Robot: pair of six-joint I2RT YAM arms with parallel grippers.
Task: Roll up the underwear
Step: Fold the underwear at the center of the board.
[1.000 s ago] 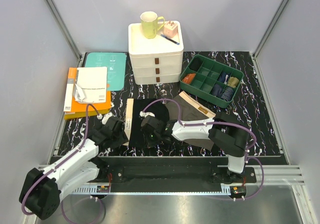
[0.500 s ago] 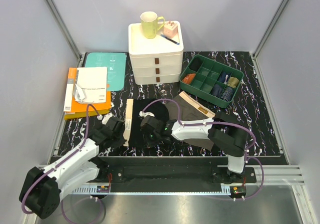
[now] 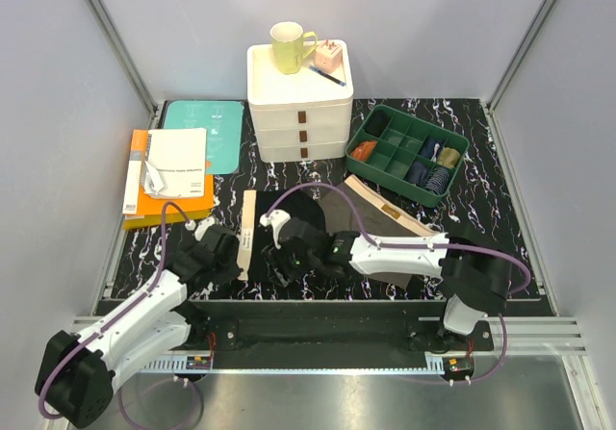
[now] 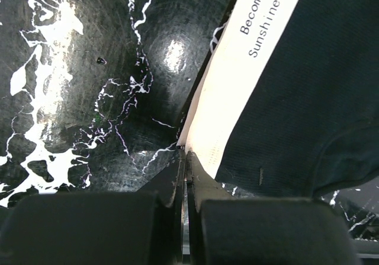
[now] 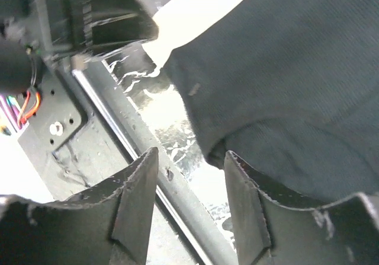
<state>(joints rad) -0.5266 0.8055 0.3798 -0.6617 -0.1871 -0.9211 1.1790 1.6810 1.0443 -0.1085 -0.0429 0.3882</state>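
Left wrist view: left end effector (image 4: 184, 158) clamped on waistband (image 4: 231, 99) corner, black underwear (image 4: 296, 93) stretching ahead-right; right end effector (image 5: 189, 176) spread wide, hem just ahead.

Waistband (image 4: 230, 93): "Become Sunshine G…"

Black, white-veined marble-pattern bench (image 3: 496, 199) enclosed by 3 pale grey walls (image 3: 192, 26) joined at slanted aluminium posts (image 3: 114, 34). A white 3-drawer unit (image 3: 279, 113) stands at the back. Bright glare on the bench suggests overhead lighting; a brushed-metal surface (image 3: 308, 401) fronts it.
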